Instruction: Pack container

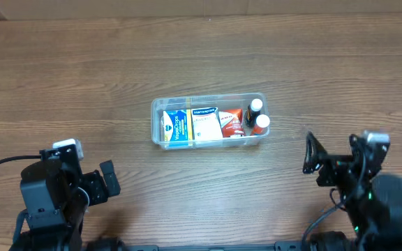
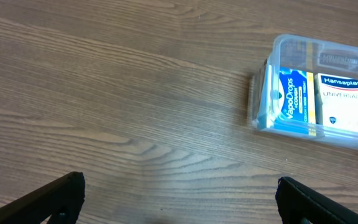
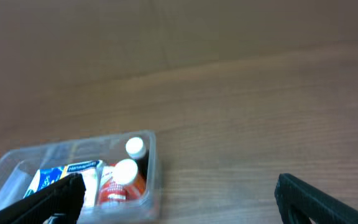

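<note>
The clear plastic container (image 1: pixel 158 115) sits mid-table, also in the left wrist view (image 2: pixel 263 93) and right wrist view (image 3: pixel 151 163). It holds a blue cough-drop box (image 1: pixel 175 125), a white plaster box (image 1: pixel 205 123), a red-and-white box (image 1: pixel 230 122) and two white-capped bottles (image 1: pixel 258 116). My left gripper (image 1: pixel 107 183) is open and empty at the near left, its fingers wide apart over bare wood in its wrist view (image 2: pixel 179 196). My right gripper (image 1: pixel 311 155) is open and empty at the near right, beside the container's right end in its wrist view (image 3: pixel 179 196).
The wooden table (image 1: pixel 68 84) spreads around the container. A pale wall or board edge (image 1: pixel 201 7) runs along the far side.
</note>
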